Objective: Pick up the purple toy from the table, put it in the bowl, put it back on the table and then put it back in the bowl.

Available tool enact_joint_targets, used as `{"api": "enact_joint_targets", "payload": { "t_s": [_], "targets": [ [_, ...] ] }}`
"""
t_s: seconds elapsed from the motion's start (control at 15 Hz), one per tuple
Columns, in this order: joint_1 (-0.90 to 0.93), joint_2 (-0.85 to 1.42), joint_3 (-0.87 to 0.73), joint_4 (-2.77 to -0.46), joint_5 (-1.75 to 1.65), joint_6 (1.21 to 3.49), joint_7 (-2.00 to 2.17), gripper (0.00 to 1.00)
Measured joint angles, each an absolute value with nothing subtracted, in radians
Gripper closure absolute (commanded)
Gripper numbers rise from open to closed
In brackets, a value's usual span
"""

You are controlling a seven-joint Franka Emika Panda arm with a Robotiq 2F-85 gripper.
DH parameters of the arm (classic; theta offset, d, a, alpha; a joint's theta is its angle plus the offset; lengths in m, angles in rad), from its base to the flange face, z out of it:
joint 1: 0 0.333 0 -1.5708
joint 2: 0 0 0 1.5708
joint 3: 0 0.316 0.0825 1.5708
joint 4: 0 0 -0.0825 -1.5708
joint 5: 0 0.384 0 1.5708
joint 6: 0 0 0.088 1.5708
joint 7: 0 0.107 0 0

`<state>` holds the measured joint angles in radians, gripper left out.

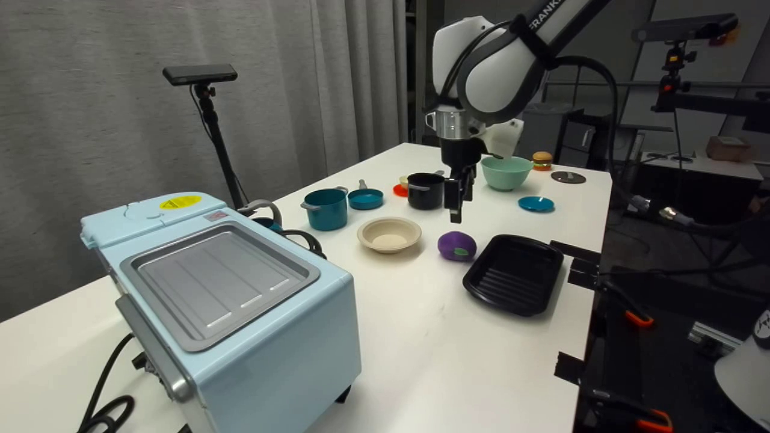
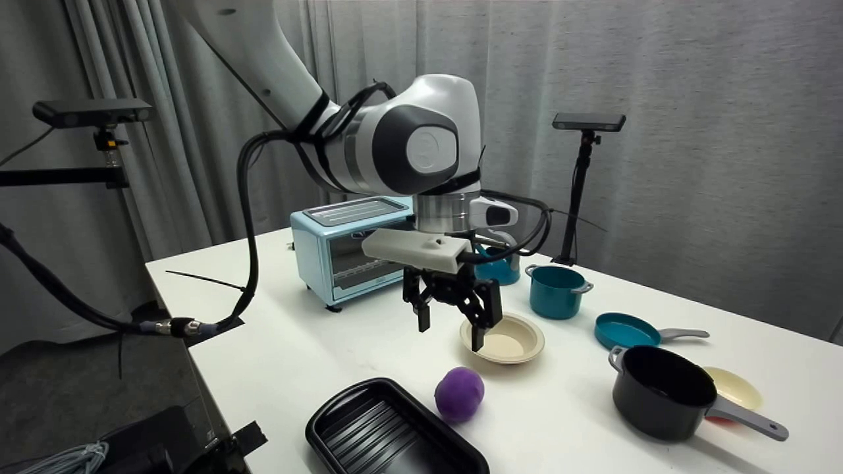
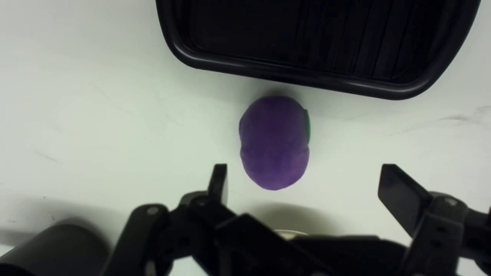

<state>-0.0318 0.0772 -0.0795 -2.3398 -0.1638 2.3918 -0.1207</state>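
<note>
The purple toy (image 1: 457,246) lies on the white table (image 1: 415,313), between the cream bowl (image 1: 390,236) and a black tray. The toy also shows in an exterior view (image 2: 460,394) and, with a green leaf on its side, in the wrist view (image 3: 274,143). The bowl holds nothing in both exterior views (image 2: 508,339); only a sliver of its rim (image 3: 290,233) shows in the wrist view. My gripper (image 2: 450,332) is open and empty, above the table near the toy and bowl. In the wrist view the fingers (image 3: 305,182) stand wide apart, with the toy ahead of them, nearer the left finger.
The black ridged tray (image 2: 395,431) lies close beside the toy. A black pot (image 2: 662,395), a teal pot (image 1: 325,208), a teal pan (image 1: 365,198) and a mint bowl (image 1: 506,173) stand around. A light blue toaster oven (image 1: 240,288) stands at one end.
</note>
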Motion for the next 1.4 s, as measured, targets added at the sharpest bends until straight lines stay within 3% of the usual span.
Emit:
{"api": "enact_joint_targets", "payload": {
  "t_s": [1.27,1.4],
  "targets": [
    [-0.018,0.288,-0.079,-2.263,-0.275,2.457,-0.036,0.00],
    [-0.007,0.321,-0.079,-2.240,-0.280,2.457,-0.021,0.28]
  ]
}}
